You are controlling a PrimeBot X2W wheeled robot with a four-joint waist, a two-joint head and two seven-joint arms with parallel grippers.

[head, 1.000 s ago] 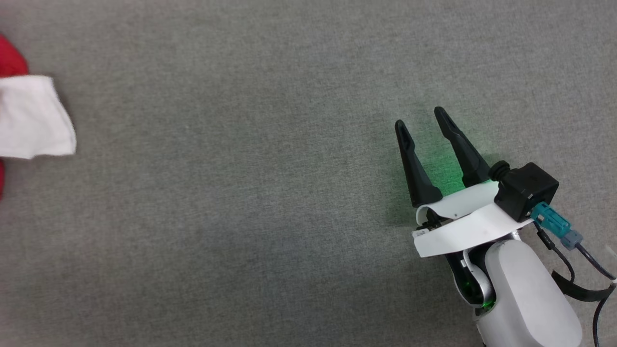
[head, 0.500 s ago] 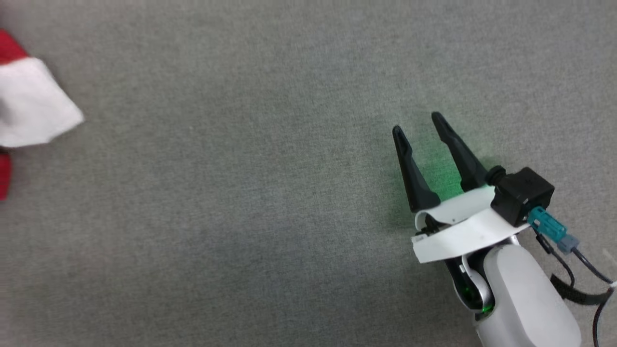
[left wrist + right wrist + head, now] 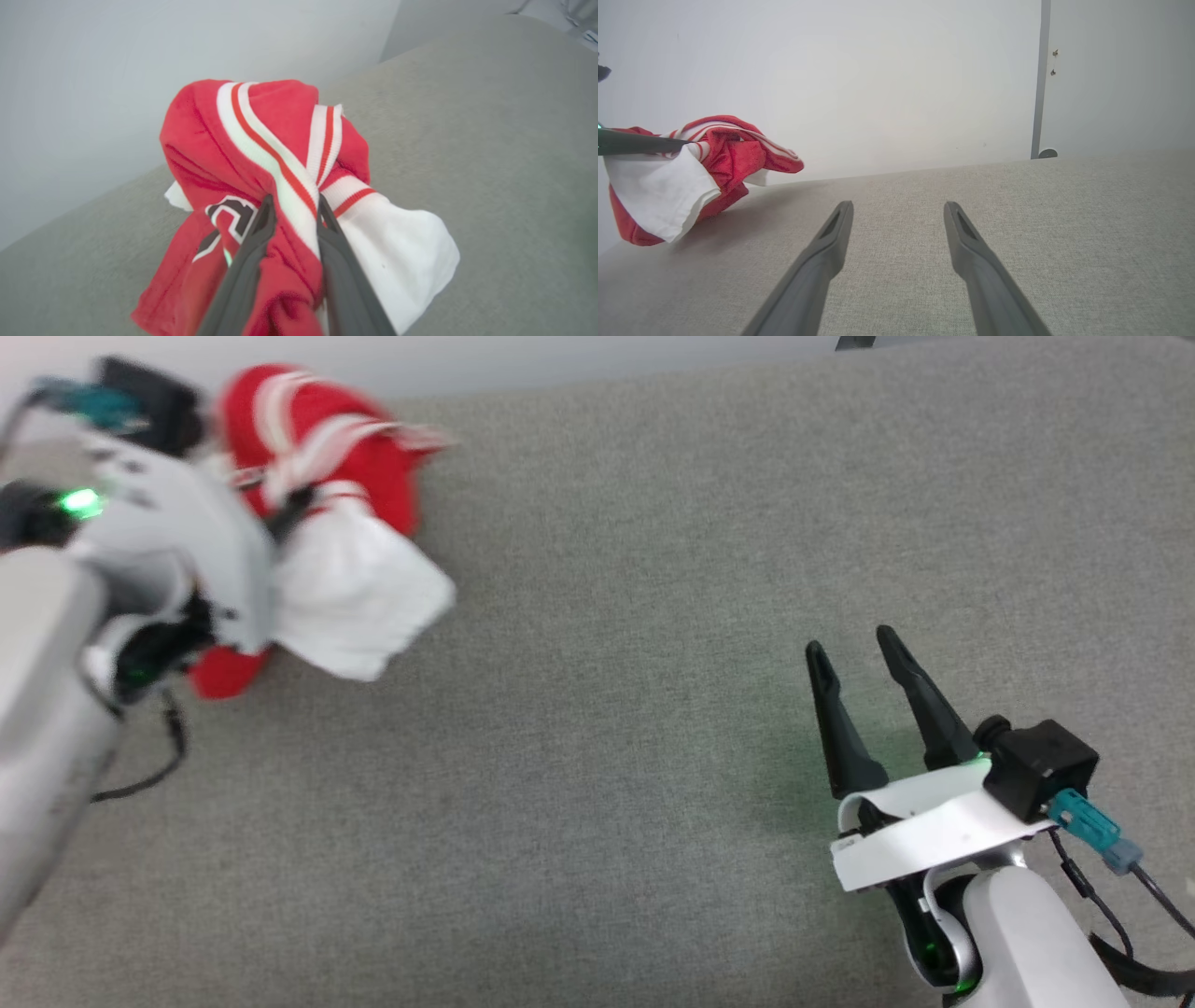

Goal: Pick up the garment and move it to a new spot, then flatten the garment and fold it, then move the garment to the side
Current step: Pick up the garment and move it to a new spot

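Soft cloth garment (image 3: 196,140), rough matt tabletop (image 3: 607,728)

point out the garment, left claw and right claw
red and white soft fabric garment (image 3: 285,112), left wrist view, upper red fold
dark left claw (image 3: 294,200), left wrist view, midway between fingertips
dark right claw (image 3: 899,207), right wrist view, midway between fingertips

This looks like a robotics lab or test room rather than a home. A broad worktop (image 3: 597,756) covered in plain grey fabric runs up to a bare white wall (image 3: 878,70) with a grey vertical strip (image 3: 1039,79), and a cabled robot forearm (image 3: 1036,943) with a green light reaches over it.
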